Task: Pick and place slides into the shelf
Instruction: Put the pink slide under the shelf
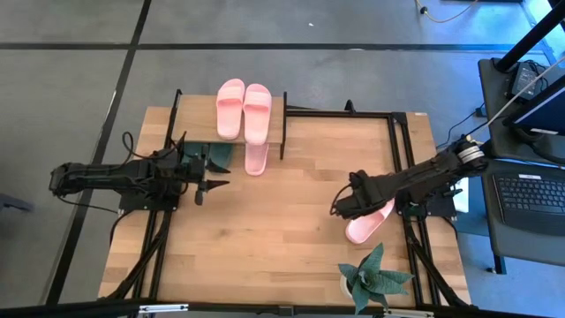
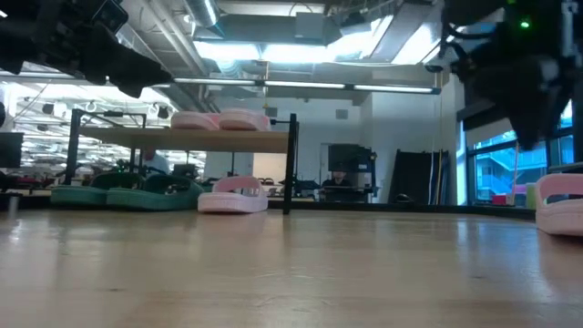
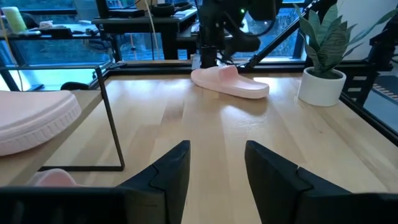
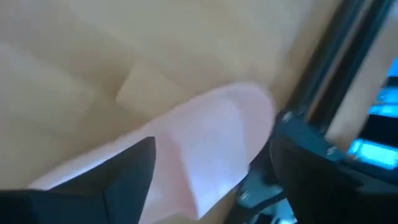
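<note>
The shelf [image 1: 231,124] stands at the table's far edge with two light pink slides [image 1: 243,109] lying on its plank top. Beneath it, soles on the table, rest dark green slides [image 2: 127,193] and one pink slide [image 1: 256,159]. Another pink slide [image 1: 369,223] lies sole-down near the right edge. My right gripper [image 4: 211,168] hovers open above this slide [image 4: 205,137], its fingers on either side and clear of it in the low view [image 2: 533,109]. My left gripper [image 3: 217,168] is open near the shelf's left front [image 1: 210,185], touching nothing.
A potted plant [image 1: 375,278] in a white pot [image 3: 320,87] stands at the near right corner, close to the loose pink slide. Black frame rails [image 1: 402,150] run along the table's sides. Bare wood lies across the middle of the table [image 1: 274,230].
</note>
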{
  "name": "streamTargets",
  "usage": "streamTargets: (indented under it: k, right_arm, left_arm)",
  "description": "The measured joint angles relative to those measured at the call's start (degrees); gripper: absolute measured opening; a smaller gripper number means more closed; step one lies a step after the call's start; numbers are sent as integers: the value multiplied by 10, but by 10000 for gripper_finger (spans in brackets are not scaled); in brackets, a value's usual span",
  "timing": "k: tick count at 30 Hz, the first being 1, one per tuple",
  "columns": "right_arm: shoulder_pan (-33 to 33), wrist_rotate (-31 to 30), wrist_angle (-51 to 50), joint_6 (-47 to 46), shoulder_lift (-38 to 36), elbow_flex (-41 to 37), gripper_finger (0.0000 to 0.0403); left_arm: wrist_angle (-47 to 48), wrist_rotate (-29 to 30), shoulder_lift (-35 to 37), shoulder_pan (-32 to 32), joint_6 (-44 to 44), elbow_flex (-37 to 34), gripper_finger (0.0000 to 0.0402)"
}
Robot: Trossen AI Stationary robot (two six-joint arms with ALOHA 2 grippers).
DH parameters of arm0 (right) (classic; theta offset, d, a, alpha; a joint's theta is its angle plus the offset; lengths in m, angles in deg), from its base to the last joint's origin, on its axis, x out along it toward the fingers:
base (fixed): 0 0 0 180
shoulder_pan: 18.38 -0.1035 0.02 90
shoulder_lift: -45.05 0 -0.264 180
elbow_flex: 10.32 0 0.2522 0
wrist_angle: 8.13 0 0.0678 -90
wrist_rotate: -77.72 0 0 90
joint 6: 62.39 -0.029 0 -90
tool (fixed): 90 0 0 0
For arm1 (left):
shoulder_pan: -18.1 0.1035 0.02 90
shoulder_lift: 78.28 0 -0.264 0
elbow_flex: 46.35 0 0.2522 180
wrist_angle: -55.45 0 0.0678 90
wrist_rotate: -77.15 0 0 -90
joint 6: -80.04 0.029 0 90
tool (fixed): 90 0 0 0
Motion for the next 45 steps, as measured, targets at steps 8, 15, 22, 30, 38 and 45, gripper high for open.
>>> streamTargets:
  k: [8, 15, 22, 30, 38, 45]
  right_arm:
    - [-27, 108, 46, 1, 6, -58, 334]
    - [-35, 114, 48, 2, 31, -86, 335]
    - [-34, 114, 62, 2, 61, -114, 302]
    - [-34, 113, 110, 4, 66, -128, 120]
    - [-31, 59, 112, 2, 67, -118, 16]
    - [-9, -51, 152, 90, 67, -17, 11]
  left_arm:
    - [0, 1, 0, 0, 0, 0, 147]
    - [0, 36, 0, 0, 1, 0, 147]
    - [5, 53, 0, 0, 2, 0, 147]
    - [10, 54, 0, 0, 2, 0, 147]
    - [11, 54, 0, 0, 2, 0, 147]
    - [11, 54, 0, 0, 2, 0, 147]
